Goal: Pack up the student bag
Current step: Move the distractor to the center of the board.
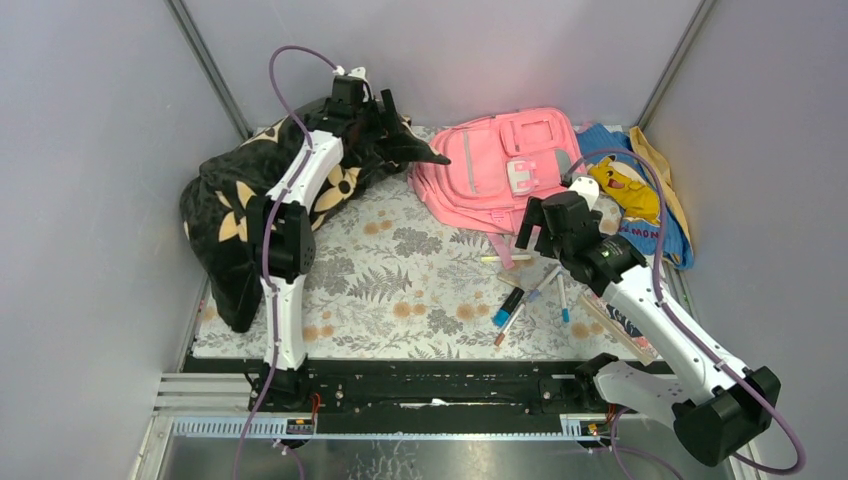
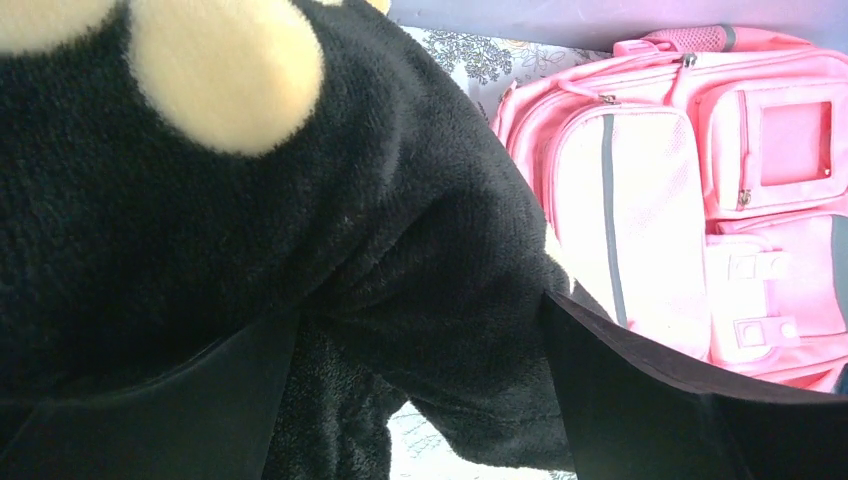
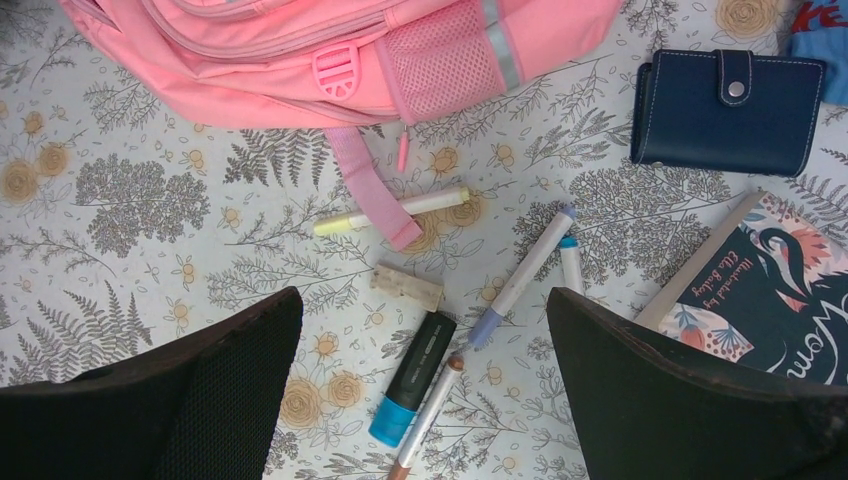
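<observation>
Right wrist: student bag [image 3: 250, 60] beside loose pens [image 3: 415, 375]

The top external view looks down from above and behind the arm bases, which sit along its lower edge, and takes in the whole table [image 1: 400, 290]. The left wrist view sits very close to the black pillow [image 2: 200, 260], whose fleece fills its left and centre, and faces past it to the student bag [image 2: 650, 200] at the right. The right wrist view looks steeply down at the table from nearby, with the bag's edge along its top. All three views share the bag.
</observation>
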